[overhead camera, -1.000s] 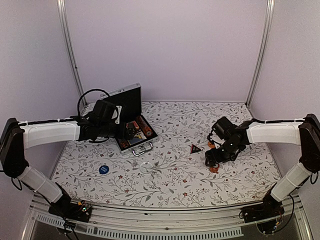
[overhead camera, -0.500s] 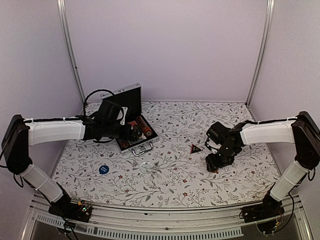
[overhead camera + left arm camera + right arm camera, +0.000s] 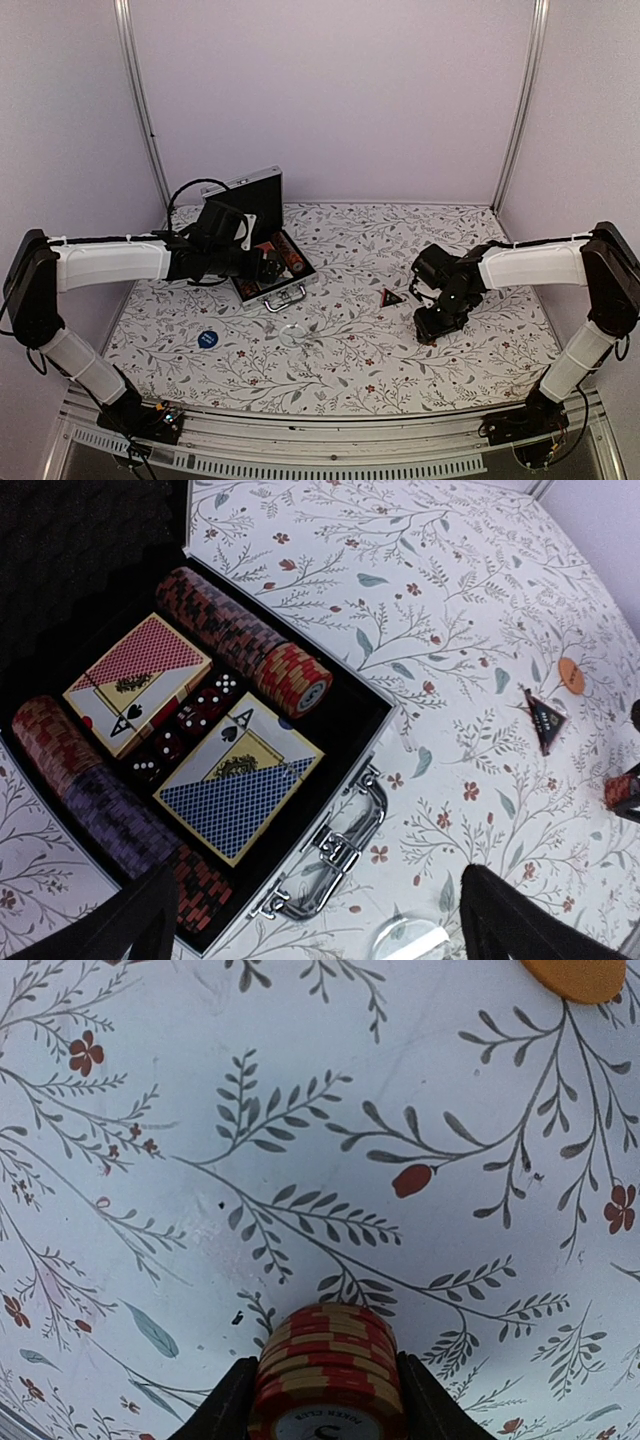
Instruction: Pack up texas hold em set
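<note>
The silver case (image 3: 262, 262) lies open at the back left, its lid up. Inside the case's black lining (image 3: 350, 715) sit two reddish chip rows (image 3: 245, 635), a red deck (image 3: 135, 680), a blue deck (image 3: 235, 785) and red dice (image 3: 190, 715). My left gripper (image 3: 318, 905) hovers open over the case handle (image 3: 345, 845), holding nothing. At the right, my right gripper (image 3: 431, 327) is down on the cloth, shut on a short stack of red chips (image 3: 325, 1345). A triangular token (image 3: 391, 298) lies just left of it.
An orange round token (image 3: 575, 972) lies on the flowered cloth beyond the right gripper. A blue round token (image 3: 208, 338) and a clear round disc (image 3: 291, 335) lie near the front, left of centre. White walls and metal posts close in the sides and back.
My right gripper has dropped onto the chip stack and closed its fingers on it. The left arm shifted slightly to the right over the case, then held still.
</note>
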Controlling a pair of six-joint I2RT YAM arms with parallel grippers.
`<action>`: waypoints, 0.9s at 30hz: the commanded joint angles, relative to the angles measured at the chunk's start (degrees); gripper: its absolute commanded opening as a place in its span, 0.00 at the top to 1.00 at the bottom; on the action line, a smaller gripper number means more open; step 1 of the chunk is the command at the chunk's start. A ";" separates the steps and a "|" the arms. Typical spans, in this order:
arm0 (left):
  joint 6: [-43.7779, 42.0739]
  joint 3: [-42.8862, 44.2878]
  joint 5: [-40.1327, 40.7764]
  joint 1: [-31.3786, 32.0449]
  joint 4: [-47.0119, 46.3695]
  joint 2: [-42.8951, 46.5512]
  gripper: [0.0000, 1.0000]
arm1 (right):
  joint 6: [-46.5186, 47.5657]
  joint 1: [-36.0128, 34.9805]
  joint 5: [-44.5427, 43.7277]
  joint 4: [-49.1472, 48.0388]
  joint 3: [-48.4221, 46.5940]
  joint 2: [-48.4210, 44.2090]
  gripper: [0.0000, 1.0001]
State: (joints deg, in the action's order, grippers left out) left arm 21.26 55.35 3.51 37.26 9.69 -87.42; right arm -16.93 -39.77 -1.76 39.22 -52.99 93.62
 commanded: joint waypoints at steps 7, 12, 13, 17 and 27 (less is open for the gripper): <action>-0.40 1.68 -0.34 0.93 -0.62 -0.21 0.00 | 0.31 -0.40 -1.38 1.40 -2.65 1.26 0.61; -0.17 1.18 -3.00 0.94 -2.72 0.05 0.00 | 0.87 -0.77 -0.28 1.99 -4.49 -0.75 0.70; -0.04 1.12 -3.72 0.94 -3.17 -0.02 0.01 | 1.09 -1.08 0.41 2.07 -5.10 -1.61 0.72; 0.82 0.86 -7.65 0.89 -5.10 -0.68 0.03 | 2.22 -2.17 4.42 3.22 -8.34 -3.37 0.73; 9.96 -1.37 -27.42 1.04 -19.60 -6.01 0.05 | 7.04 -5.98 10.11 6.90 -17.90 -0.18 0.77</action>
State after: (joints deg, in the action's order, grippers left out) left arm 25.50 55.31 -13.19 37.45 -0.51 -90.45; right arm -12.73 -43.92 4.95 44.18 -66.61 92.05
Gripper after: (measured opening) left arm 0.957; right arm 0.425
